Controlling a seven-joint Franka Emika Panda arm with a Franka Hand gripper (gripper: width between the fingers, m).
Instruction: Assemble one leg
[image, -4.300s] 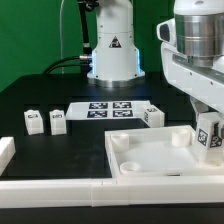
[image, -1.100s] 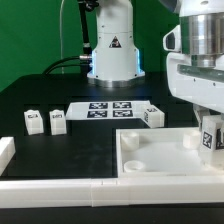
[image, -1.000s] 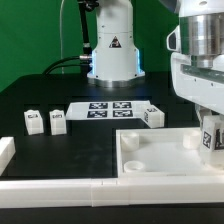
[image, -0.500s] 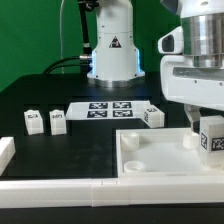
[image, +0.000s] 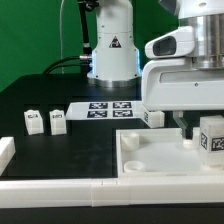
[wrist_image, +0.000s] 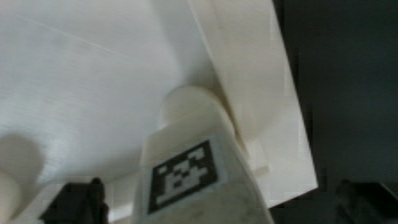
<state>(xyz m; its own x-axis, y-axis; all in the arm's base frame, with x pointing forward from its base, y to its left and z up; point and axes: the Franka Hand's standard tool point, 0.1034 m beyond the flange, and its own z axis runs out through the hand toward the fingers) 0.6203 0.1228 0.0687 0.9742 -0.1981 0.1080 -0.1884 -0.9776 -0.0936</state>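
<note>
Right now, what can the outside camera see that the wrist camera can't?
Only the exterior view shows a loose leg at its far left, its neighbour, a third leg, the marker board and the robot's base. The wrist view adds no new things, just a close look. Both show the tagged leg at a corner of the white tray.
</note>
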